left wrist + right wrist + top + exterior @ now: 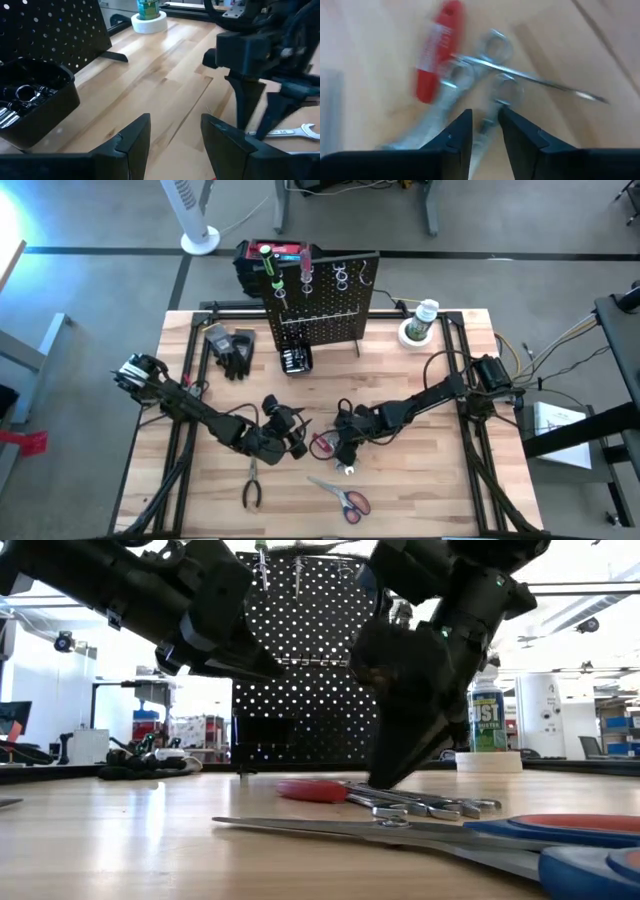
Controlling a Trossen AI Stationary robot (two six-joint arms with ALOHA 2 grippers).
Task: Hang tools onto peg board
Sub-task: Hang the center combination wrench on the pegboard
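Observation:
The black peg board (pixel 320 295) stands at the table's far side, with a green-handled screwdriver (pixel 268 265) and a red-handled one (pixel 305 265) hanging in its top rings. Silver wrenches (pixel 430 805) and a small red tool (pixel 437 55) lie at mid-table. My right gripper (pixel 485 117) points down over them, open by a narrow gap, its fingertips on either side of one wrench's shaft (pixel 492 107). My left gripper (pixel 175 135) is open and empty just to their left. Black-handled pliers (pixel 252 485) and red-handled scissors (pixel 345 498) lie flat nearer the front edge.
Black gloves (pixel 235 350) and a small black box of bits (pixel 296 360) lie before the board's left foot. A red-and-black toolbox (pixel 262 252) stands behind the board. A green can in a white tape roll (pixel 420 325) stands at the far right.

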